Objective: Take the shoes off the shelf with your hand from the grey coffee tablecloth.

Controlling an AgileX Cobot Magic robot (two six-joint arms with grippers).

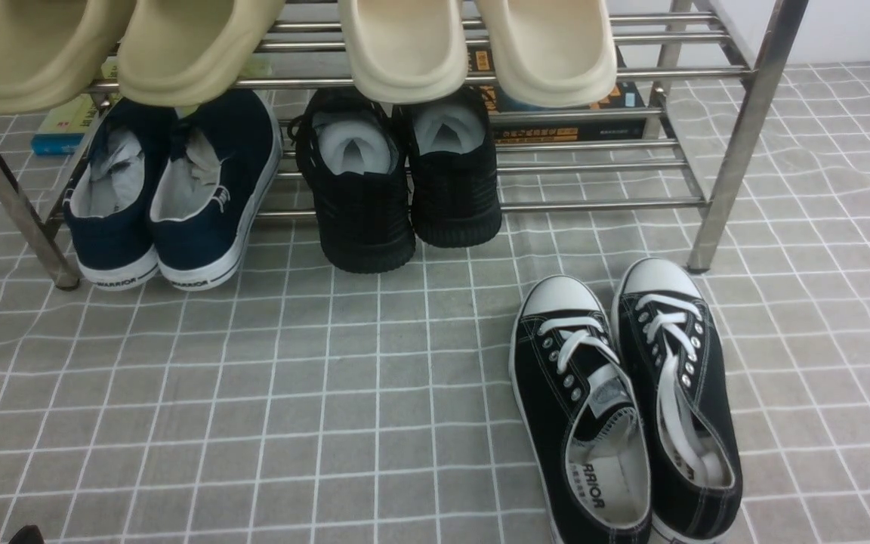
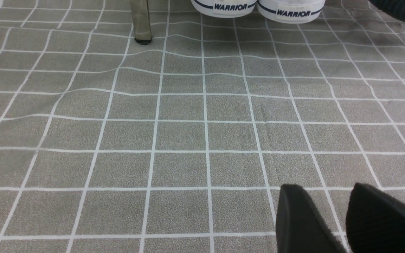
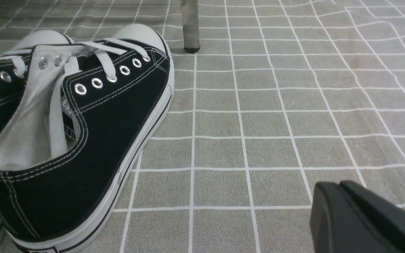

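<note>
The shoes [image 1: 624, 400], black canvas sneakers with white laces and toe caps, stand side by side on the grey coffee tablecloth [image 1: 291, 393], in front of the shelf's right front leg [image 1: 737, 151]. In the right wrist view the shoes [image 3: 83, 123] lie close beside my right gripper [image 3: 339, 186], which is shut and empty just above the cloth. My left gripper [image 2: 325, 189] is open and empty over bare cloth [image 2: 188, 133]. Its tips just show at the front view's bottom left corner [image 1: 4, 536]. My right gripper is out of the front view.
The shelf's lower tier holds navy sneakers [image 1: 171, 189] and all-black knit sneakers [image 1: 405, 174]. Beige slippers [image 1: 405, 45] sit on the top tier. Books [image 1: 563, 113] lie behind. The navy heels [image 2: 258, 7] and a shelf leg [image 2: 142, 21] face my left gripper.
</note>
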